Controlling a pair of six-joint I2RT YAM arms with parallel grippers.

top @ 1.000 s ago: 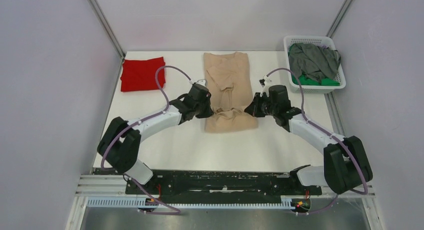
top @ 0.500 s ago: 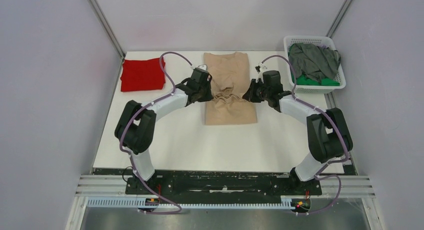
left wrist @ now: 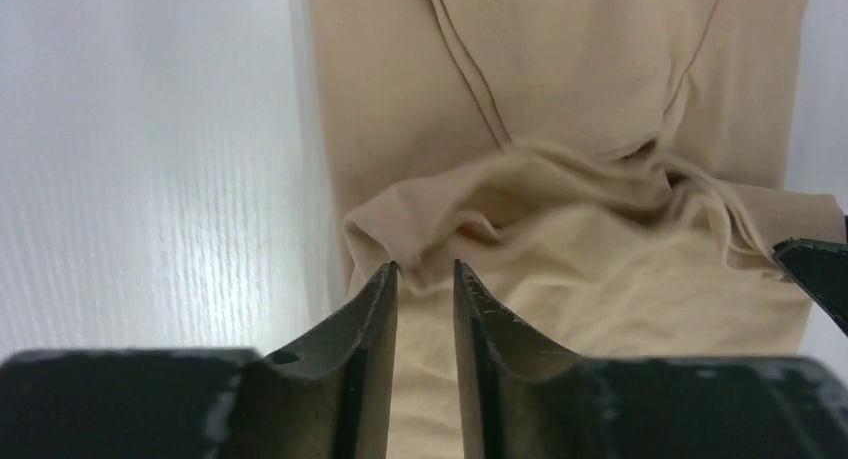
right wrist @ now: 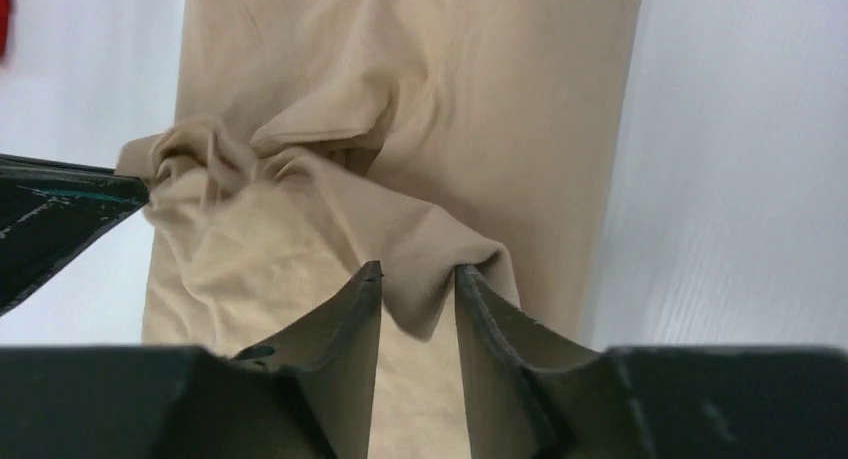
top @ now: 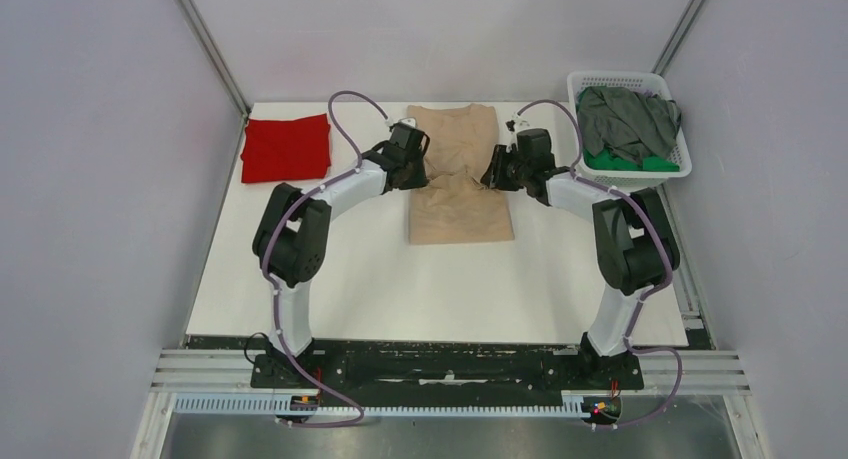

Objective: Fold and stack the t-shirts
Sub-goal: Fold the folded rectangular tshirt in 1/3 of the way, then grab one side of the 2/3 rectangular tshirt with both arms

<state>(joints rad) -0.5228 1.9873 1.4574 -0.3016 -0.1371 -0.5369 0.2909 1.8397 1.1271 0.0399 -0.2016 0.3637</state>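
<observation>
Seen from above, the tips of the left pincer (left wrist: 425, 269) and the right pincer (right wrist: 418, 271) are hidden. The wrist views show each one narrow, opening to let go of a raised fold of the beige t-shirt (top: 458, 209), which lies toward 12 o'clock on the desk (top: 400, 289). The basket (top: 620, 77) at 1 o'clock holds a grey t-shirt (top: 625, 119) over a mostly covered green t-shirt (top: 620, 162).

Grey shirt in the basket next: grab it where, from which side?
Pinch the raised crumpled fold atop the grey shirt, coming straight down: the basket walls block sideways approaches. The right gripper, now opening at the beige shirt, is nearest.
</observation>
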